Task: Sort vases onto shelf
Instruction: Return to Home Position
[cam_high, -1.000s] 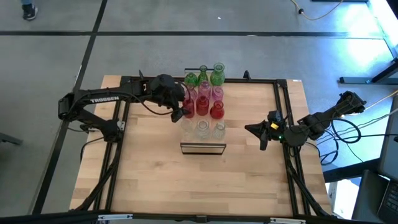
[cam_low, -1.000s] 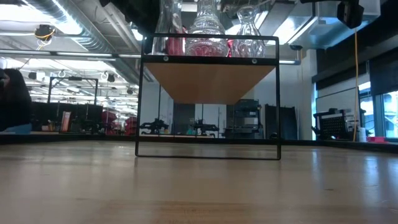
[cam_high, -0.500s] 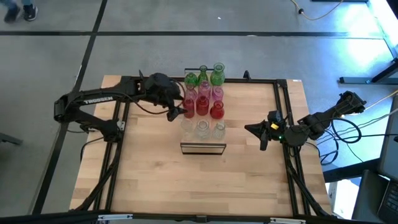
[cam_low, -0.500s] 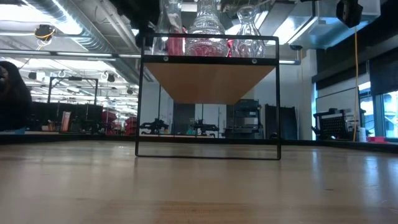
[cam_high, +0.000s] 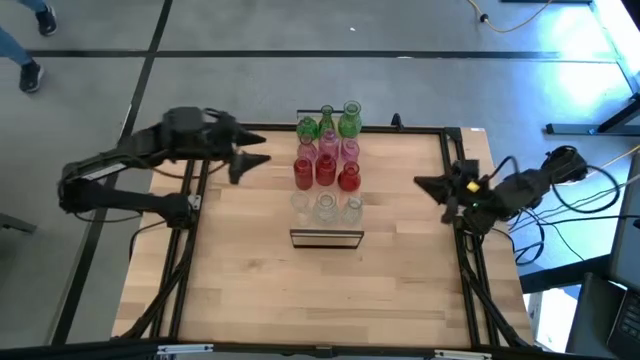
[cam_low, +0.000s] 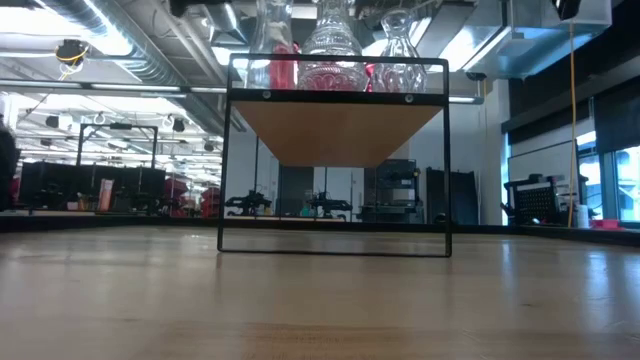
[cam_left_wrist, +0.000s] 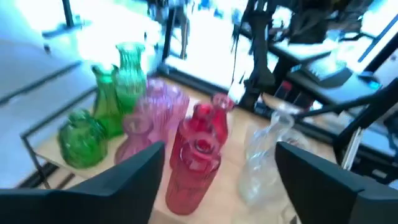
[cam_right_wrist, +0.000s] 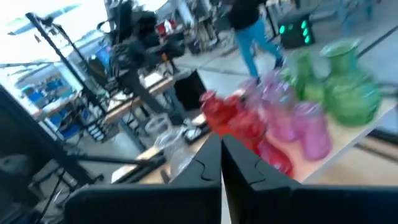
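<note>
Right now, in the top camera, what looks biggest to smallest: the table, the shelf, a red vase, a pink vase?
Table, biggest.
Shelf, next.
Red vase and pink vase look about the same size, so I won't rank them; both are smallest.

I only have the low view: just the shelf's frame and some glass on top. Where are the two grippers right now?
Observer: In the high view the left gripper hangs off the shelf on the left arm's side, apart from everything on it. The right gripper is off the opposite side.
Operator: Is either one holding anything?
Observer: No. The left wrist view shows its fingers spread with nothing between them. The right wrist view shows that arm's fingers shut and empty.
Operator: How is the glass arranged?
Observer: In four rows of three, by colour. The green vases are farthest from the framed end, then the pink vases and red vases, with the clear vases nearest.
</note>
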